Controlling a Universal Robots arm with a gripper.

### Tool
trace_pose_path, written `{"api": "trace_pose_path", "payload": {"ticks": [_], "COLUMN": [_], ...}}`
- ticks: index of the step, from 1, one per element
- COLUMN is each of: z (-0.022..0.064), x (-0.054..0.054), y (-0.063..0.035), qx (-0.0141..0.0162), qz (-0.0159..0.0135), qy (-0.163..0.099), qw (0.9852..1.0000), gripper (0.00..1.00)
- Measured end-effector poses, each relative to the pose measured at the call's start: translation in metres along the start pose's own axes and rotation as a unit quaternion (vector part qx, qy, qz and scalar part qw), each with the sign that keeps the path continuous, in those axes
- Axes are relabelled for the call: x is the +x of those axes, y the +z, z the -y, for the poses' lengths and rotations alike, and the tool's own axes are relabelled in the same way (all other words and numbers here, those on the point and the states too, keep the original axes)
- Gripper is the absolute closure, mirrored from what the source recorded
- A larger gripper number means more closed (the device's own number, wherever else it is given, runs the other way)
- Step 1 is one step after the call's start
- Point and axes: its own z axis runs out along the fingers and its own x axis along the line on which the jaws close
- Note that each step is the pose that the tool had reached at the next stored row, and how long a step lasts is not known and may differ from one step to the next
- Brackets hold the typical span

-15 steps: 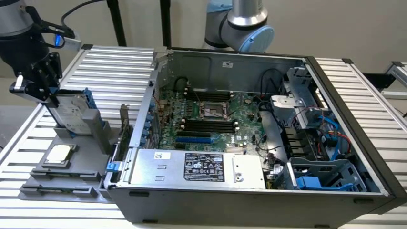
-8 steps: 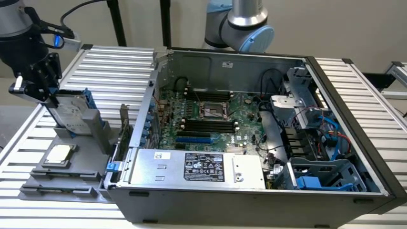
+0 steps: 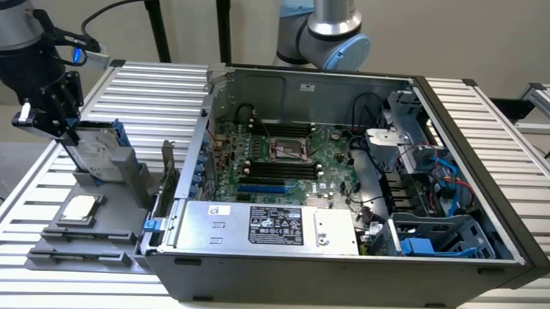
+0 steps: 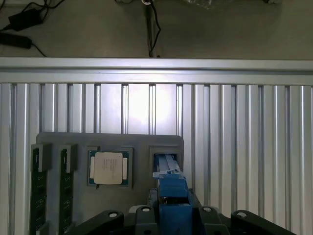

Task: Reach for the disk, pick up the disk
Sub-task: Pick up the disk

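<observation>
The disk point(image 3: 96, 151), silver-grey with blue carrier rails, stands on edge in a slot of the grey holder point(image 3: 107, 222) on the exterior view's left. My black gripper point(image 3: 66, 125) sits right at the disk's upper end, touching or just over it. In the wrist view I look down along the disk point(image 4: 172, 188): its blue rail end lies in the middle of the gripper point(image 4: 172, 211), and its far end sits in the holder's point(image 4: 110, 142) slot.
A small square silver chip plate point(image 3: 80, 207) point(image 4: 108, 168) lies in the holder beside the disk, with memory sticks point(image 4: 39, 193) further along. An open computer case point(image 3: 344, 193) with a silver power-supply box point(image 3: 266, 225) stands close on the exterior view's right. Ribbed aluminium table point(image 4: 244, 147) lies all around.
</observation>
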Motion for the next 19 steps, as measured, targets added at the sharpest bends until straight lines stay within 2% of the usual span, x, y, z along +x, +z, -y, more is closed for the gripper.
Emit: {"api": "trace_pose_path", "payload": {"ticks": [5, 11, 19], "z": [-0.0001, 0.0006, 0.0040], "x": [0.000, 0.000, -0.001], "y": [-0.0007, -0.0063, -0.0226], "qx": [0.0000, 0.0000, 0.0000], "qz": [0.0000, 0.0000, 0.0003], "qy": [0.000, 0.000, 0.000], "qw": [1.0000, 1.0000, 1.0000], "gripper": [0.67, 0.67, 0.67]}}
